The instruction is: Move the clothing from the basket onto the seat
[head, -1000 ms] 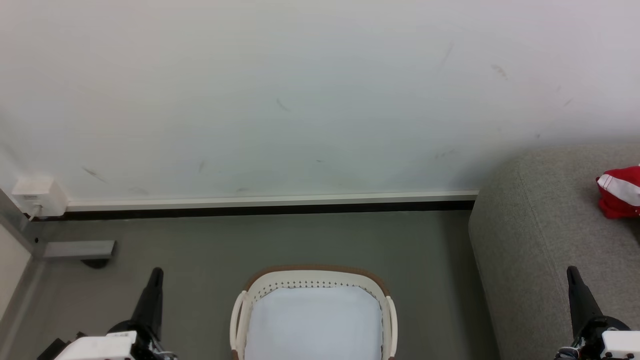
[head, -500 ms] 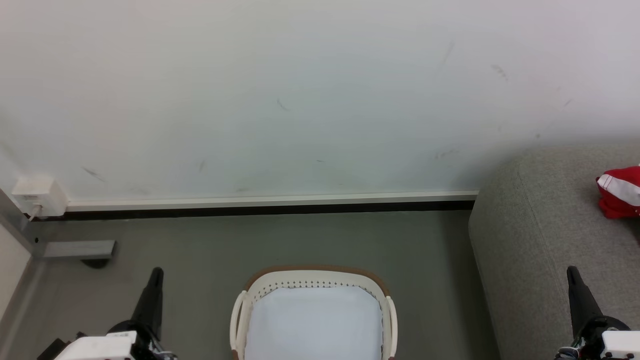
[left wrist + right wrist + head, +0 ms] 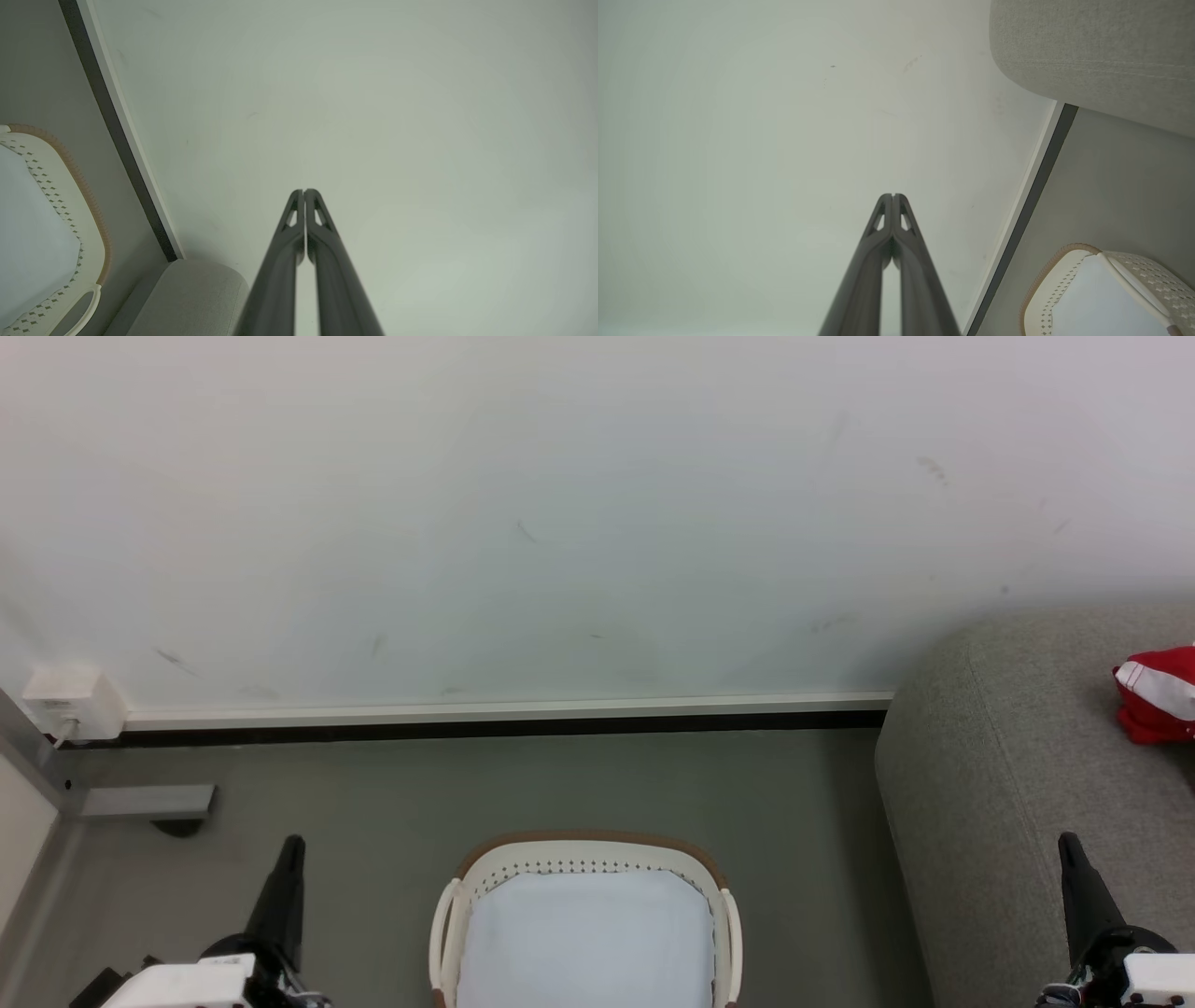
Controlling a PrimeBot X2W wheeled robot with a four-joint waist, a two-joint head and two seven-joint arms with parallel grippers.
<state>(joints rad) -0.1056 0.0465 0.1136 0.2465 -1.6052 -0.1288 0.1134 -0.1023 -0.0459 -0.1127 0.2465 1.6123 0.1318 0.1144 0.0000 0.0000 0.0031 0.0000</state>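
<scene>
Over at the far left a small white box (image 3: 67, 702) sits on the wall just above the skirting board (image 3: 504, 712), and a short grey bar (image 3: 145, 800) lies on the floor (image 3: 392, 784) below it. The left gripper (image 3: 292, 847) stands near these, its fingers pressed together tip to tip with nothing between them, pointing toward the wall. Open floor lies ahead of it and to its right. In the middle the basket (image 3: 583, 847) stands on the floor, its brown far rim well short of the skirting, with a pale liner sheet (image 3: 583, 933) spread inside it. A bare strip of floor separates its right handle from the rounded end of the seat (image 3: 990, 775). The clothing (image 3: 1158, 695) lies bunched on top of the seat, cut by the right edge of the head view and well apart from the basket. The right gripper (image 3: 1069, 845) shows in front of the seat's near part, its fingers likewise closed on nothing.
</scene>
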